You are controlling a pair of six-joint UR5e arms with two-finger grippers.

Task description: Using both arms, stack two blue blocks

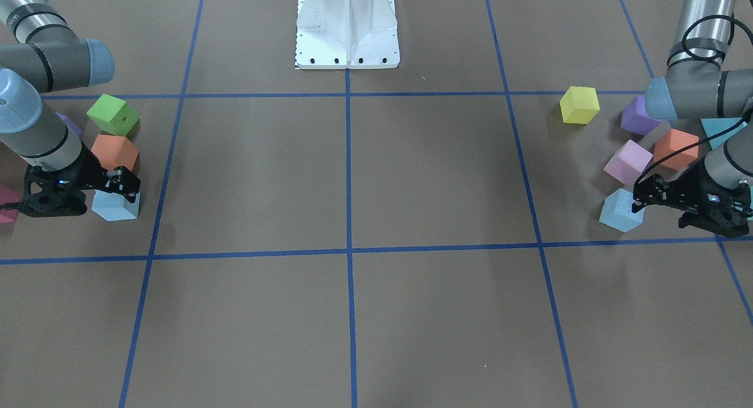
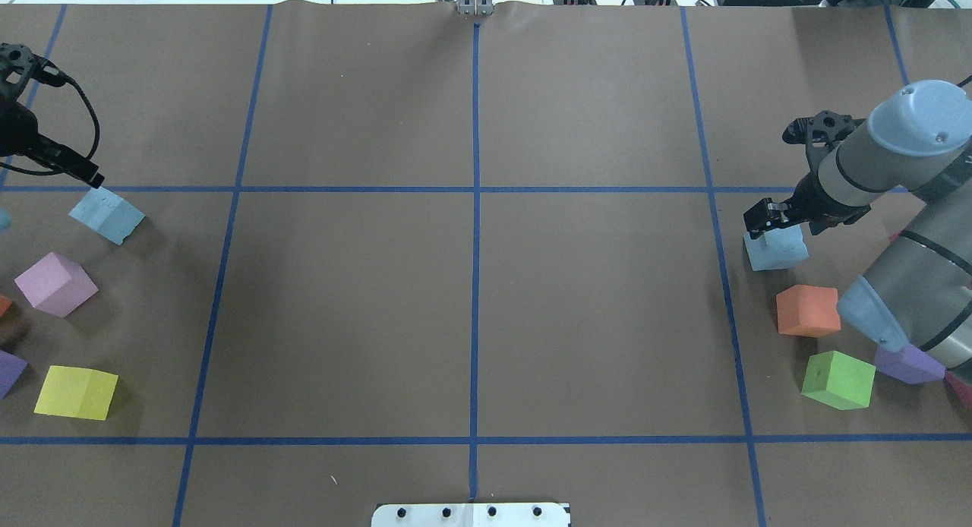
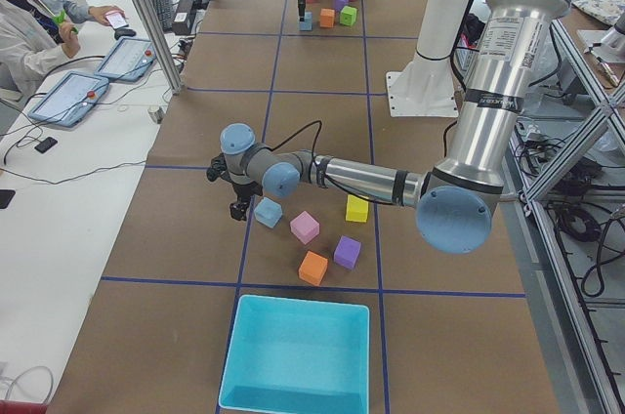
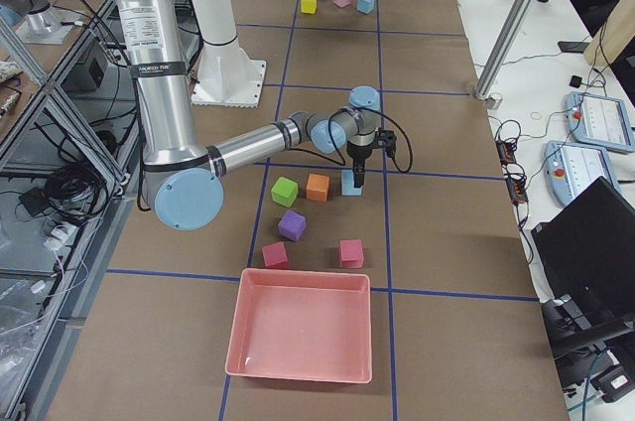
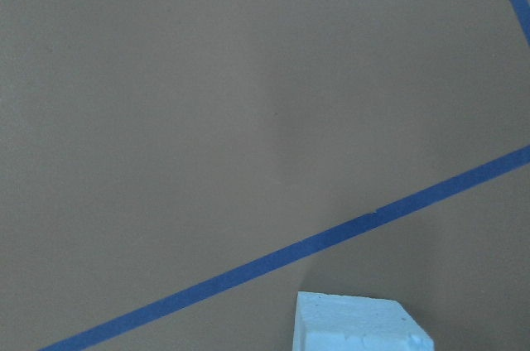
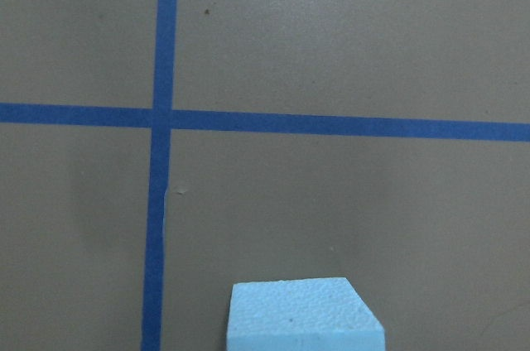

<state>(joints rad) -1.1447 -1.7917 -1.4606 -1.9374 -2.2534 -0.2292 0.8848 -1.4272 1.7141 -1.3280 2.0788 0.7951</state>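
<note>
One pale blue block (image 2: 106,216) lies on the table's left side, also seen in the front view (image 1: 620,213) and at the bottom of the left wrist view (image 5: 356,324). My left gripper (image 2: 93,178) hovers at its far corner, looks open, and holds nothing. The other blue block (image 2: 778,252) lies on the right side, also in the front view (image 1: 115,208) and the right wrist view (image 6: 305,316). My right gripper (image 2: 768,216) hangs just above its far top edge, looks open and is empty.
Pink (image 2: 55,284) and yellow (image 2: 76,392) cubes lie near the left block. Orange (image 2: 807,310), green (image 2: 837,380) and purple (image 2: 907,364) cubes lie near the right block. A turquoise bin (image 3: 296,355) and a pink tray (image 4: 303,337) stand at the table's ends.
</note>
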